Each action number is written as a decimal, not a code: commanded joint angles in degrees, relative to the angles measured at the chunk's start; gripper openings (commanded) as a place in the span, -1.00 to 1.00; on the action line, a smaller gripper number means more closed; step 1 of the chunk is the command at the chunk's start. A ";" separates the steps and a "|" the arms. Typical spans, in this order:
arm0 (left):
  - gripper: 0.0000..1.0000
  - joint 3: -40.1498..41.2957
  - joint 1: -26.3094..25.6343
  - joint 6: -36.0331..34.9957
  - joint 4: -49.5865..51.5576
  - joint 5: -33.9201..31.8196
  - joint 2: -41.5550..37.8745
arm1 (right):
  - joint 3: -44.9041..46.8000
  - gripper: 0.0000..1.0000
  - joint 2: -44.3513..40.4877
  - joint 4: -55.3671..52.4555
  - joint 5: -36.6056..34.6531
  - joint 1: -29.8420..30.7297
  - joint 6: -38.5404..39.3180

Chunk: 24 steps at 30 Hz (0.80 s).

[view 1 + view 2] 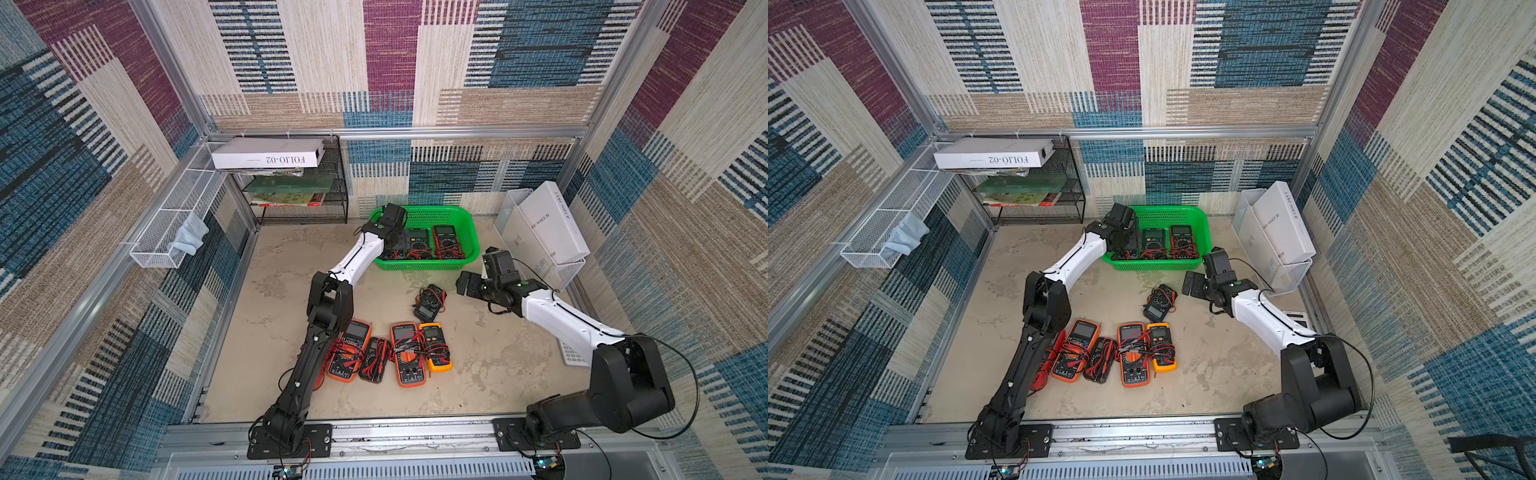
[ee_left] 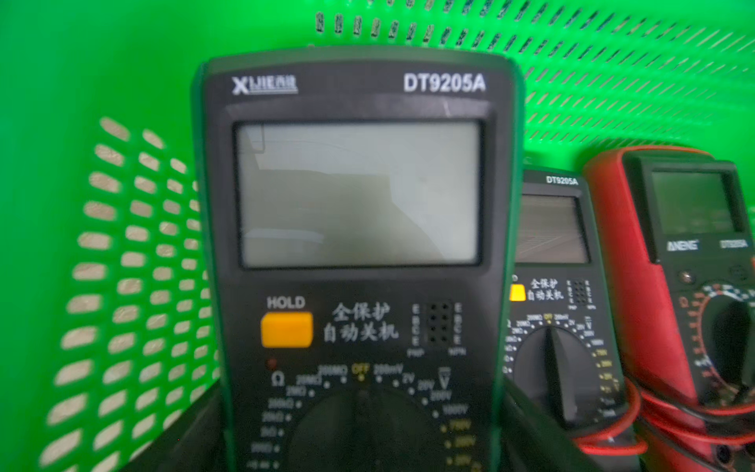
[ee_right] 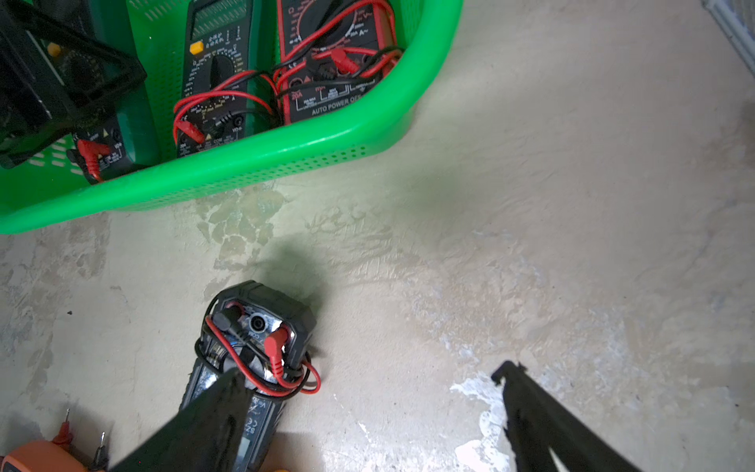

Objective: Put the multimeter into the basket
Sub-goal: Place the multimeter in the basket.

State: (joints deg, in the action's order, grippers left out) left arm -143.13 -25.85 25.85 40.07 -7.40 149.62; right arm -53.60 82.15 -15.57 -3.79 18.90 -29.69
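At the worktop's [image 1: 498, 365] far side sits the basket [image 1: 428, 265]. My left claw [image 1: 397, 245] is down in its left end, straddling the green multimeter [image 2: 359, 196], long axis pointing away from me. Gripped or freed, I can't tell. Right claw [image 3: 369, 374] gapes empty by the black multimeter [image 3: 253, 327].

Basket [image 1: 440, 212]: bright green, perforated, upright, far centre of table [image 1: 490, 374]. Three meters lie inside, side by side, faces up, leads on them: green meter [image 2: 359, 245] at the left-arm end, second green meter [image 1: 419, 243] in the middle, red meter [image 1: 446, 241] last. Black meter [image 1: 430, 302] lies on the table near the basket. A row of five [image 1: 408, 353] lies nearer the front.
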 commanded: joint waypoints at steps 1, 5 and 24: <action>0.97 -0.22 0.11 0.92 0.03 -0.05 -1.43 | -0.71 0.99 -0.02 0.02 0.04 -0.04 0.42; 1.00 -0.22 0.10 0.69 -0.17 0.18 -2.52 | -0.36 0.99 -0.50 -0.02 0.01 -0.26 0.43; 0.99 9.05 -3.01 -4.03 0.07 5.46 -19.34 | 1.89 0.99 -7.10 -1.71 0.78 0.13 -0.62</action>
State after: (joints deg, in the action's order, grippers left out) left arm -137.10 -28.38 23.53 39.57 -3.88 133.64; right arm -52.29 76.31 -16.88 -3.79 18.79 -29.80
